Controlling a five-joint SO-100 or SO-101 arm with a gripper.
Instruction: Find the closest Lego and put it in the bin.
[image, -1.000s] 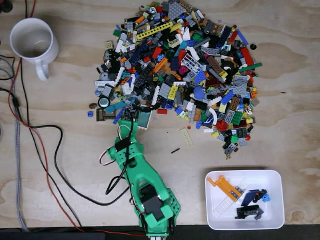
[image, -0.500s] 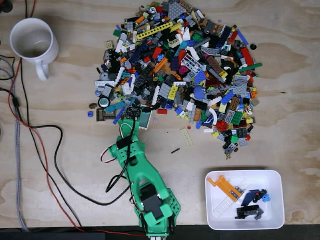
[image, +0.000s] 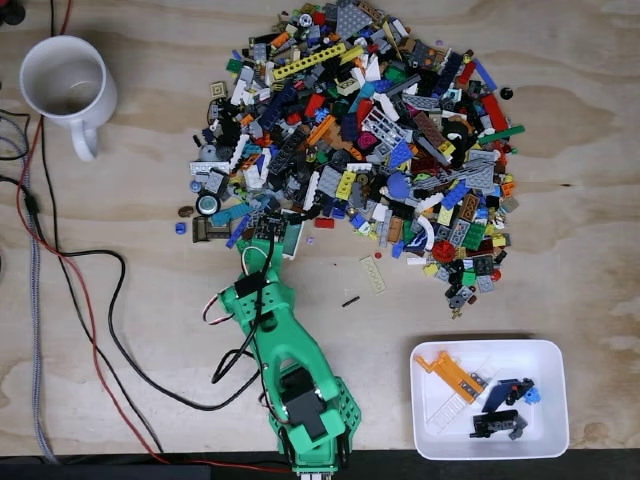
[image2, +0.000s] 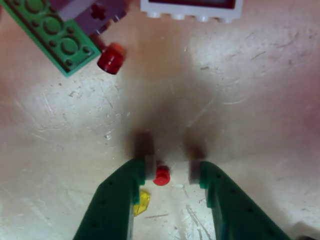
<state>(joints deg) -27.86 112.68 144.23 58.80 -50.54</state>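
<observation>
End effector (image2: 172, 172): jaws partly open, a small red stud (image2: 161, 175) touching the left finger, not clamped. The arm (image: 285, 350) has advanced slightly toward 12 o'clock since earlier. The bin (image: 552, 400) sits at 4 o'clock on the counter (image: 140, 260).

Pale plywood tabletop (image: 580, 230) under even, soft light.

The wood grain shows wavy bands and darker knots across the tabletop. A white mug (image: 66, 85) stands at its upper left corner in the fixed view; black and red cables (image: 75, 290) trail down the tabletop below the mug, beside a grey braided cable (image: 36, 330). A dark strip runs along the bottom edge.
</observation>
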